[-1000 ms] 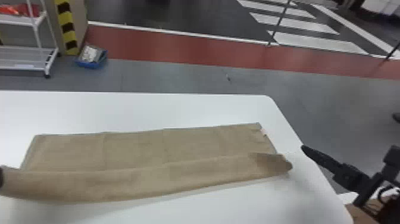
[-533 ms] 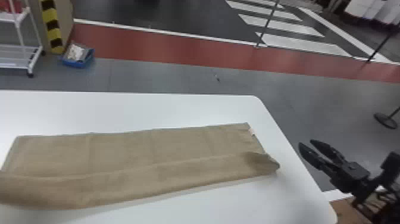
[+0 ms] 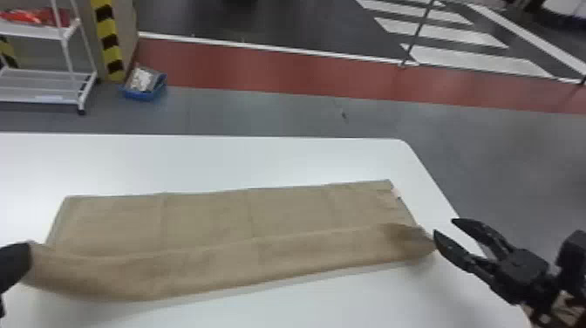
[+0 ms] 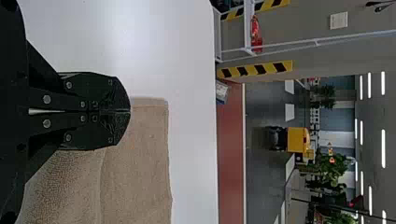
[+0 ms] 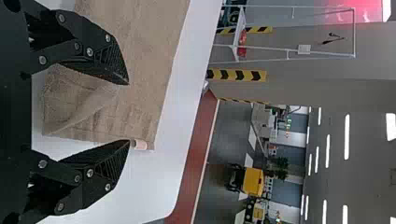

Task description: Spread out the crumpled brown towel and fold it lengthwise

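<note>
The brown towel (image 3: 209, 222) lies as a long strip across the white table, its near edge rolled or folded over and raised at the left end. My left gripper (image 3: 29, 257) is at that left end; in the left wrist view the left gripper (image 4: 130, 111) has its fingers together, with towel (image 4: 140, 154) at and below them. Just off the towel's right end stands my right gripper (image 3: 442, 224), fingers apart. In the right wrist view, the right gripper (image 5: 128, 112) is open, with the towel's end corner and a pale tag (image 5: 139, 144) beyond its fingers.
The white table (image 3: 209, 161) has its right edge under the right arm. Beyond it on the floor are a blue bin (image 3: 144, 85), a white rack (image 3: 48, 87) and a striped post (image 3: 109, 43).
The right gripper has moved left to the towel's right end, and its fingers have closed a little since a second ago. The towel's left end is still raised, with the left gripper showing there.
</note>
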Robot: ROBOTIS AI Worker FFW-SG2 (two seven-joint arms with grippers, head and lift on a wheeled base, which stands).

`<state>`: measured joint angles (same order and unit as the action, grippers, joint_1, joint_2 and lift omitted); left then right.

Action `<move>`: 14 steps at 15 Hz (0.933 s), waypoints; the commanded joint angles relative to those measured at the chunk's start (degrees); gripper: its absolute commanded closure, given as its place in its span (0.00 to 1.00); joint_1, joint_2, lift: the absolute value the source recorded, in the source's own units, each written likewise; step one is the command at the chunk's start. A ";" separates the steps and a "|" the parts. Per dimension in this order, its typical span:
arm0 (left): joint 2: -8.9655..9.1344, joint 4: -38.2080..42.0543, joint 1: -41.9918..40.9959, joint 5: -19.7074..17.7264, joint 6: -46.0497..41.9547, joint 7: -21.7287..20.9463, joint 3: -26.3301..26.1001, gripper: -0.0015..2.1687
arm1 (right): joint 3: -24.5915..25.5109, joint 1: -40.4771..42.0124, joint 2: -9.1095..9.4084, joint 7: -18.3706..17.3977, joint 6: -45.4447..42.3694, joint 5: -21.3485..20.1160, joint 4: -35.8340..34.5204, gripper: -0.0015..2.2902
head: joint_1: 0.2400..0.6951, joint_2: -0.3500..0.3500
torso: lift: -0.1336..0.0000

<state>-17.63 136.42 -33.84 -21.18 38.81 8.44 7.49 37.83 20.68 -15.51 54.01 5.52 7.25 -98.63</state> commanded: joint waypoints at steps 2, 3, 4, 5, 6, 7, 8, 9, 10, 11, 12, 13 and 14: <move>-0.30 -0.27 0.17 0.00 0.00 -0.18 -0.20 0.63 | -0.39 1.03 -0.04 -0.30 -5.03 -0.84 3.35 0.23 | 1.00 0.15 | 0.07; -0.30 -0.36 0.35 0.00 0.00 -0.18 -0.37 0.63 | -0.66 1.03 -0.13 -0.57 -5.56 -0.84 3.88 0.23 | 1.00 0.14 | 0.07; -0.38 -0.54 0.61 0.00 0.00 -0.18 -0.90 0.63 | -1.01 1.03 -0.31 -1.18 -6.09 -1.10 4.32 0.23 | 1.00 0.14 | 0.07; -0.38 -0.54 0.61 0.09 0.00 -0.18 -0.99 0.63 | -1.27 0.86 -0.31 -1.80 -6.26 -1.28 4.58 0.23 | 1.00 0.14 | 0.07; -0.38 -0.62 0.61 0.17 0.00 -0.18 -1.08 0.63 | -1.97 0.51 -0.39 -2.41 -6.26 -1.81 4.76 0.23 | 1.00 0.13 | 0.07; -0.38 -0.71 0.70 0.17 0.00 -0.18 -1.08 0.63 | -2.59 -0.02 -0.39 -2.85 -6.26 -2.33 5.02 0.23 | 1.00 0.13 | 0.07; -0.38 -0.80 0.70 0.17 0.00 -0.18 -1.08 0.63 | -3.38 -0.72 -0.39 -3.03 -6.09 -2.95 5.46 0.23 | 1.00 0.13 | 0.07; -0.38 -0.89 0.70 0.26 0.00 -0.18 -1.08 0.63 | -4.00 -1.52 -0.39 -3.03 -5.91 -3.74 5.90 0.23 | 1.00 0.13 | 0.07; -0.38 -0.89 0.61 0.26 0.00 -0.18 -1.08 0.63 | -4.96 -1.95 -0.39 -3.03 -5.91 -4.00 6.08 0.23 | 1.00 0.14 | 0.07; -0.38 -0.80 0.61 0.26 0.00 -0.18 -1.08 0.63 | -5.49 -2.22 -0.39 -3.03 -5.91 -4.00 6.17 0.23 | 1.00 0.15 | 0.07; -0.38 -0.80 0.61 0.26 0.00 -0.18 -1.08 0.63 | -5.67 -2.39 -0.31 -3.03 -5.91 -4.09 6.17 0.23 | 1.00 0.17 | 0.07; -0.38 -0.80 0.61 0.26 0.00 -0.18 -1.08 0.63 | -5.75 -2.66 -0.13 -3.03 -5.56 -4.18 6.25 0.25 | 1.00 0.18 | 0.07; -0.38 -0.80 0.61 0.26 0.00 -0.18 -1.08 0.63 | -5.67 -2.66 -0.22 -3.03 -5.03 -4.27 6.17 0.33 | 1.00 0.19 | 0.07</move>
<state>-18.01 135.58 -33.22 -20.92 38.81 8.26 6.41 32.19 18.18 -15.77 50.98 -0.08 3.12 -92.42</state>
